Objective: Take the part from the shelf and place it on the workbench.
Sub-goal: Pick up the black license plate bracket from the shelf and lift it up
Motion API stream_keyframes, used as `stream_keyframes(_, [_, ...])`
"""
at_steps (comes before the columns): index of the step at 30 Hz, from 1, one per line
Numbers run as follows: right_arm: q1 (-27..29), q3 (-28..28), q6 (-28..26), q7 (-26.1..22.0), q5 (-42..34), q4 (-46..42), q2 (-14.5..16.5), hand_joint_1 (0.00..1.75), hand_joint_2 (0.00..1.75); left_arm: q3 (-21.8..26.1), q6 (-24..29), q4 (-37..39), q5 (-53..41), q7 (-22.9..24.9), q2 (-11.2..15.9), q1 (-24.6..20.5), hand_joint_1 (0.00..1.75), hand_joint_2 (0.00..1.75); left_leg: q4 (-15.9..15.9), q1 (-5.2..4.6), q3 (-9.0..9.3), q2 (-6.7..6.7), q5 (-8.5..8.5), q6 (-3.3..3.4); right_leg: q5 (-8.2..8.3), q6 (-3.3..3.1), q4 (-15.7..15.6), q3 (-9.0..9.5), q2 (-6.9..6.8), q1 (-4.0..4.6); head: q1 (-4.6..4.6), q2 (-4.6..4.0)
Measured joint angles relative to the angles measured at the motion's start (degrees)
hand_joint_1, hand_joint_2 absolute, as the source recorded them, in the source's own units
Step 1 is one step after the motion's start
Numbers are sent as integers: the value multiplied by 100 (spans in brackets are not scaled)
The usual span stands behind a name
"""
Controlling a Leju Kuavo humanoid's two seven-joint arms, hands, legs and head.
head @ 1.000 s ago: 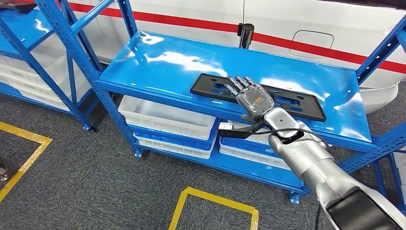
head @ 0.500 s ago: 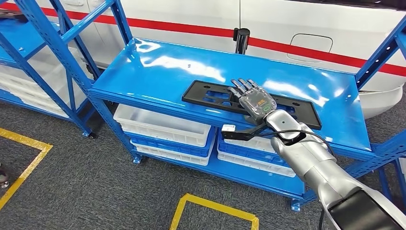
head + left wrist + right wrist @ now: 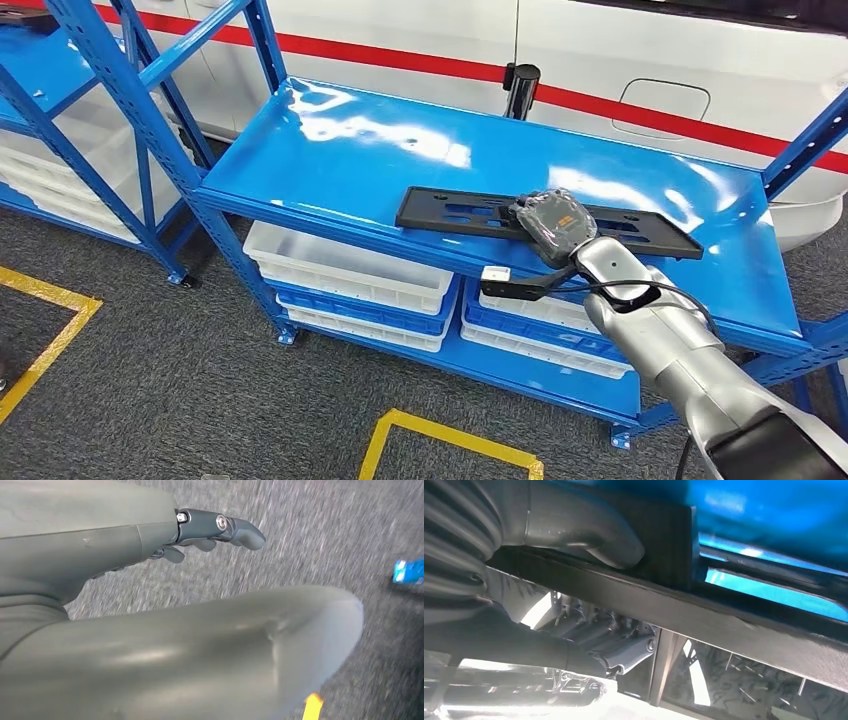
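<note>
One long black part [image 3: 548, 222] is seen lying on the blue shelf [image 3: 330, 150] near its front edge, clasped mid-length by the right hand [image 3: 547, 221]. The left hand [image 3: 165, 605] is held slack and empty above grey carpet [image 3: 320, 525].

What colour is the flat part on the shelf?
Black; the part shows best in the head view.

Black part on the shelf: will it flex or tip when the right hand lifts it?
The part looks like thin, flat moulded plastic with cut-outs, so probably light and slightly flexible. The right hand holds it near the middle, so it should stay fairly balanced. The glossy shelf may let it slide.
</note>
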Motion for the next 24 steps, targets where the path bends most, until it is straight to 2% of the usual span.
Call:
stream_keyframes(1, [53,-9,0,-4,-5,-56,-48,154,175,16,40,0,-13,-23,-5,-1,0,0,1,-10,1,-7,-9,11,-111,5,364,-215,0,0,1,0])
stream_keyframes(2, [99,-16,0,-5,-8,-107,-88,154,175,27,67,0,-24,-36,-13,-1,0,0,2,-19,5,-16,-19,17,-145,31,572,-356,0,0,3,0])
stream_keyframes(3, [130,-24,0,-5,-8,-153,-123,154,175,33,80,0,-30,-41,-22,0,0,44,4,-27,13,-24,-28,14,-61,77,490,-353,-1,0,3,0])
stream_keyframes(4, [147,-31,0,-7,-8,-200,-152,154,175,36,87,0,-32,-46,-33,0,0,87,6,-33,28,-30,-40,5,106,127,162,-222,-2,0,3,0])
stream_keyframes(5, [155,-36,-1,-11,-9,-249,-178,153,175,39,82,0,-32,-58,-42,-1,0,131,7,-37,44,-35,-53,-12,310,166,-322,-1,-9,-1,4,0])
stream_keyframes(6, [160,-39,-3,-19,-12,-298,-201,153,175,41,65,0,-32,-72,-48,-2,0,175,16,-54,58,-42,-74,-36,502,175,-784,226,-15,4,3,0])
stream_keyframes(7, [172,-42,-7,-33,-19,-355,-224,151,175,42,41,0,-32,-93,-51,-3,0,175,29,-70,64,-49,-96,-53,641,154,-1109,391,-22,-4,-2,0])
stream_keyframes(8, [192,-45,-15,-53,-33,-425,-251,151,175,44,14,0,-32,-111,-52,-3,0,175,45,-86,65,-56,-114,-48,716,122,-1271,480,-26,-10,-5,0])
stream_keyframes(10, [252,-63,-32,-103,-93,-637,-331,151,175,49,-32,0,-35,-126,-52,0,0,175,70,-96,58,-60,-135,-19,761,73,-1300,501,-25,-18,-11,0])
stream_keyframes(11, [276,-83,-37,-133,-144,-784,-383,152,175,58,-62,0,-33,-123,-51,1,0,175,71,-92,58,-59,-136,-3,761,70,-1296,499,-22,-9,-12,0])
stream_keyframes(16, [239,-249,59,-273,-536,-1589,-653,152,175,147,-117,0,-23,87,-52,-2,0,175,52,-70,65,-36,-137,-6,749,46,-1295,490,-1,21,-9,0])
stream_keyframes(21, [142,-471,233,-385,-1001,-2264,-804,152,175,186,-194,0,-38,523,-30,-25,0,175,66,-66,58,-30,-159,-6,744,40,-1298,489,4,10,-10,0])
stream_keyframes(24, [102,-516,246,-373,-994,-2435,-805,152,175,188,-203,-3,-76,649,-11,-52,0,175,58,-78,78,-30,-151,49,762,65,-1322,520,6,2,-12,0])
